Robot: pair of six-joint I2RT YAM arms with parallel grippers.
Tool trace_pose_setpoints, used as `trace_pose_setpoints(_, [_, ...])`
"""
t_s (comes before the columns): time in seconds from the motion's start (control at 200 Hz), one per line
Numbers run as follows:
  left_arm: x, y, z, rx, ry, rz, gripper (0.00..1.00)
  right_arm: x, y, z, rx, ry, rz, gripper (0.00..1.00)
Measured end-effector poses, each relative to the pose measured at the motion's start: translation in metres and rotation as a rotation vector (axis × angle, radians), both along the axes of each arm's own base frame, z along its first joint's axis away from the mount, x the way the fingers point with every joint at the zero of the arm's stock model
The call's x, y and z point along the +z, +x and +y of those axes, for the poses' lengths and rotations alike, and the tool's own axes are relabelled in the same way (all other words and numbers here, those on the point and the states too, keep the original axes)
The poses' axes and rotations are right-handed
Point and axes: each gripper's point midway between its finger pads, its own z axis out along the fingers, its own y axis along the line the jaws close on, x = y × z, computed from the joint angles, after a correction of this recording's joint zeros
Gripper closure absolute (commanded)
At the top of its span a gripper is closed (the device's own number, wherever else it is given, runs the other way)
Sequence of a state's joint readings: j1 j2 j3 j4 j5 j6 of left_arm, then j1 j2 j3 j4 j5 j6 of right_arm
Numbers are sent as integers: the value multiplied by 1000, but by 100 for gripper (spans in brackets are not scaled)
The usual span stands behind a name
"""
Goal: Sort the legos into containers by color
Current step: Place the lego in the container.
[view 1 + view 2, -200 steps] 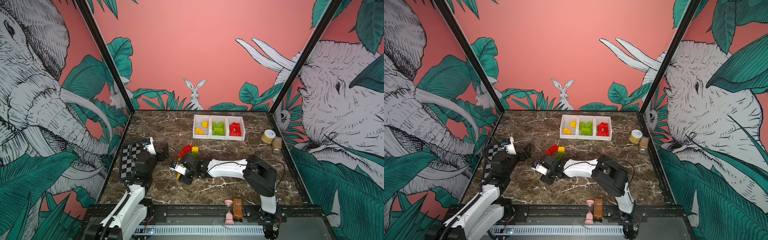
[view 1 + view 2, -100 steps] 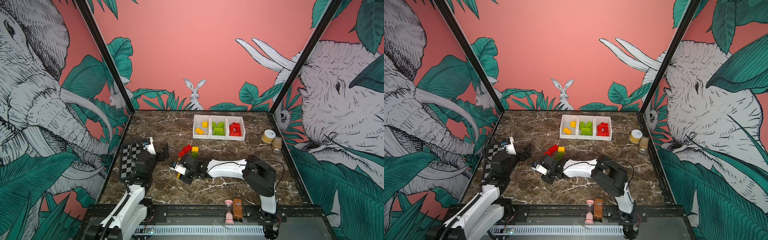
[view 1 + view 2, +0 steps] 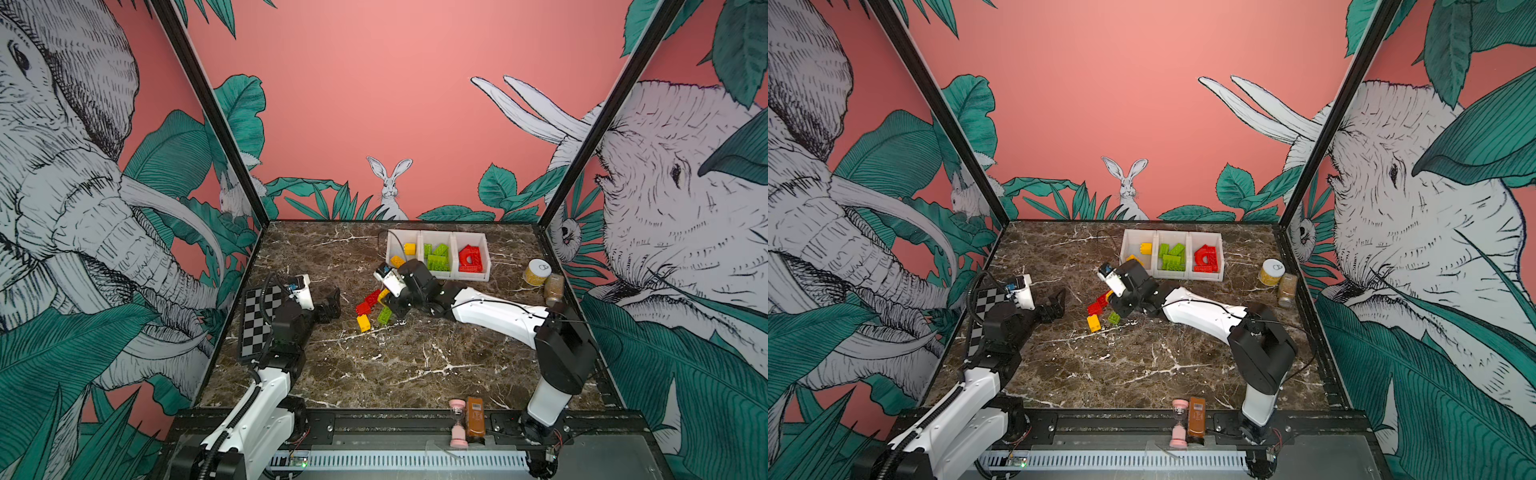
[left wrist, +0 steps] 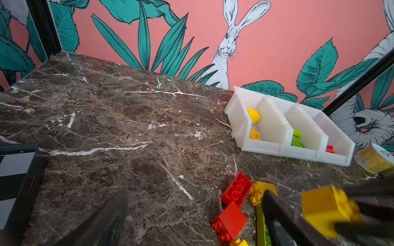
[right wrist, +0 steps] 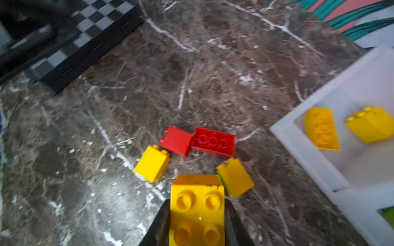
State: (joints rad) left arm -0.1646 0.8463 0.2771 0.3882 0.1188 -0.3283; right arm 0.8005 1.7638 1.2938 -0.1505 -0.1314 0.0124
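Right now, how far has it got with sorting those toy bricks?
Partly done. The three joined white plastic bins already hold yellow bricks, lime green bricks and red bricks, one colour each. In hand: the right fingers clamp a yellow studded plastic brick above the dark marble table. Left to sort: two loose red bricks, two loose yellow bricks and at least one green brick.

1. Bins [image 3: 473,275]: three joined, white, open-topped, at the tabletop's [image 3: 395,365] far side, holding yellow bricks [image 3: 409,248], green bricks [image 3: 437,261] and red bricks [image 3: 470,259], one colour each.
2. Loose bricks [image 3: 368,303]: red, yellow, green, clustered mid-tabletop.
3. Held brick [image 5: 197,210]: yellow, four studs showing, gripped off the tabletop.
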Motion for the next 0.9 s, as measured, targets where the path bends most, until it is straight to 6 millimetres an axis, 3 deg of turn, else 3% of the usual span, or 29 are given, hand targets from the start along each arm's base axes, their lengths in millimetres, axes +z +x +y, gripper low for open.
trace_pose_setpoints(0.17, [-3,0,-7,-39,-5,13,2,19,77,-31,-131,31,-36,68])
trace_pose_setpoints(0.28, [0,1,-12,-65,-9,10,1,15,108,-46,-178,22,-38,69])
trace_pose_setpoints(0.525, [2,3,-21,-114,-12,12,1,-7,147,-60,-220,-5,-5,69])
trace_pose_setpoints(0.9, [-3,3,-28,-149,-4,24,1,-13,179,-45,-209,4,11,67])
